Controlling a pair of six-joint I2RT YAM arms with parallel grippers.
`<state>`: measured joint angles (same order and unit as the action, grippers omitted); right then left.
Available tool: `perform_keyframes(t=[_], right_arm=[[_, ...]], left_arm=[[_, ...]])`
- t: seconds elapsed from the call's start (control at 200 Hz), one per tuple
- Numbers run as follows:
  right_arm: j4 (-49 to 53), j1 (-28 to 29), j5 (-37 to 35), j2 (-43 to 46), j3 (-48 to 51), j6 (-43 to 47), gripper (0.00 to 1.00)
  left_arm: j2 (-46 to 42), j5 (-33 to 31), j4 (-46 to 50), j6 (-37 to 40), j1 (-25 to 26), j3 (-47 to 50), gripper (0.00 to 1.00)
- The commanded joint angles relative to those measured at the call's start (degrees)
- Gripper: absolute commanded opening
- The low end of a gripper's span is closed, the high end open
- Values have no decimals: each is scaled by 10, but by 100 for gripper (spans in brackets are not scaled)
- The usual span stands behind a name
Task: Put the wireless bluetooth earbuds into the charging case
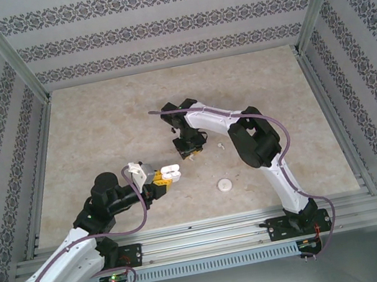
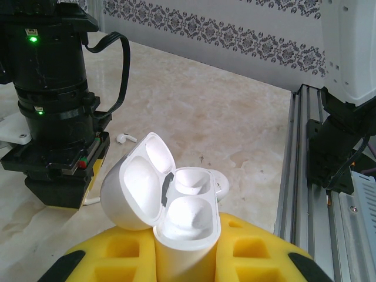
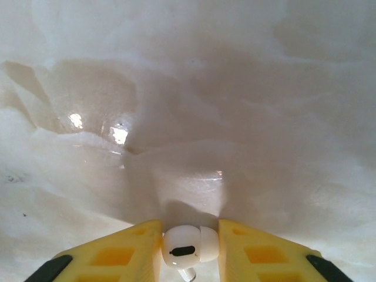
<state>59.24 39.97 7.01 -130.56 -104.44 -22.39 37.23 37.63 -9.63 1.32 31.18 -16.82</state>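
Earbud (image 3: pixel 189 248) sits squarely between your right gripper's (image 3: pixel 190 230) yellow fingers (image 3: pixel 114 255), stem pointing back toward the wrist. The pads are still part open around it, so it is not yet gripped, low over the marble table (image 3: pixel 188 88). Your left gripper (image 2: pixel 188 258) is clamped tight on the charging case (image 2: pixel 187 220), holding it upright with the lid (image 2: pixel 136 191) swung open to the left and both sockets facing up. From above, the case is near the right gripper but apart from it. A second earbud (image 2: pixel 125 138) lies on the table just beside the right gripper.
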Motion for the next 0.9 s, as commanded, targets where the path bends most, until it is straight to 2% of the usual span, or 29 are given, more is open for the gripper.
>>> perform_keyframes(t=[0.0,0.36,0.694,0.894], right_arm=[[-6,9,14,-8,15,-8,27],[-66,4,-18,96,85,-49,22],[-166,17,-59,274,178,-101,22],[-213,43,-117,385,219,-128,22]], left_arm=[[-6,2,0,11,9,-3,0],[1,11,-18,9,9,-2,0],[28,9,-69,9,9,-6,0],[65,1,-115,9,9,-16,0]])
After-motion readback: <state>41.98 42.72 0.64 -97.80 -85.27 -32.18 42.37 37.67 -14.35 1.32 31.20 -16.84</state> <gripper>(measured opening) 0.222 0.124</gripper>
